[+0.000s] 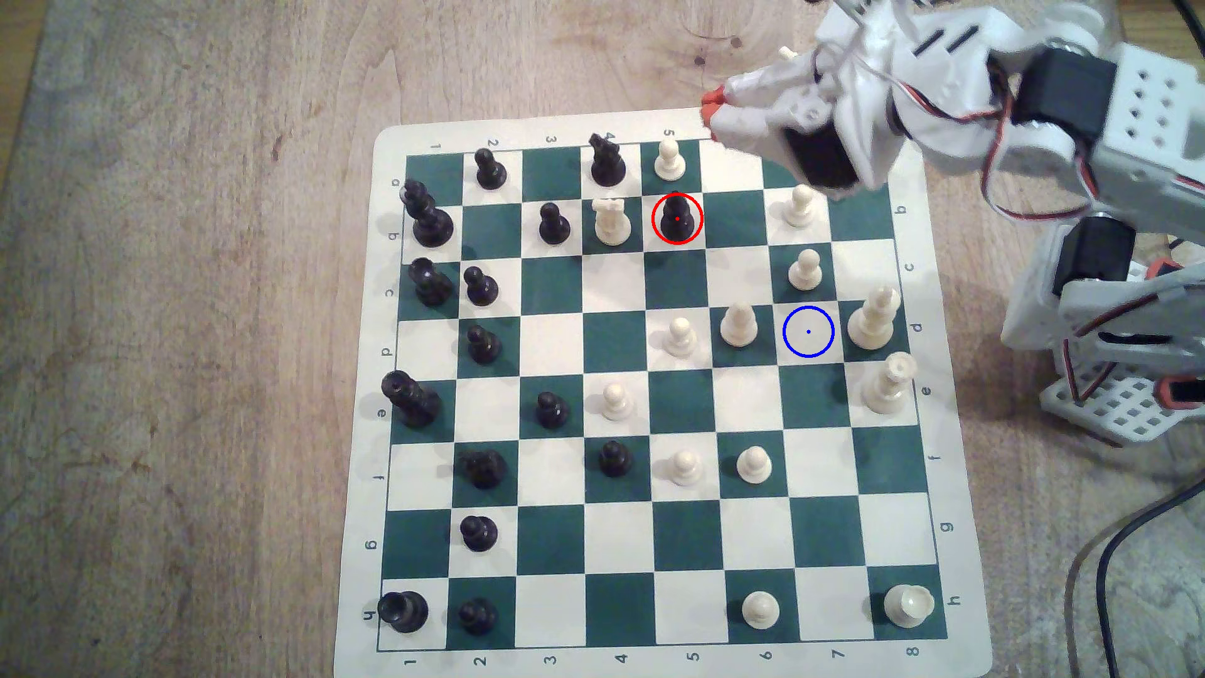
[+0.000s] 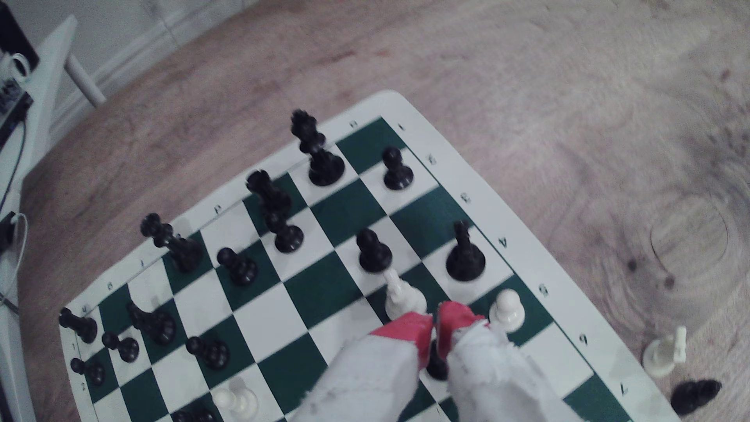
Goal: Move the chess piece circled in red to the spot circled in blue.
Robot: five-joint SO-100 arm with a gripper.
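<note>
Exterior view: gripper [image 1: 712,116] high over the board's [image 1: 909,163] far edge, red fingertips [image 1: 716,96] nearly together, empty; chess piece [image 1: 677,218] upright in its red ring, short of and below those tips; spot [image 1: 808,332] well apart, hemmed by white pieces [image 1: 739,324]. Wrist view: fingers [image 2: 454,320] barely parted, dark piece [image 2: 437,363] glimpsed behind them. Risks: descending so narrow could topple the piece or clip the white knight [image 2: 399,298] just beside.

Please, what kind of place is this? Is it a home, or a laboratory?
Probably a room in a home, used as a hobby workspace. A roll-up chess board lies on a wooden table, a small white robot arm stands beside it, and a mug sits on white furniture behind.
</note>
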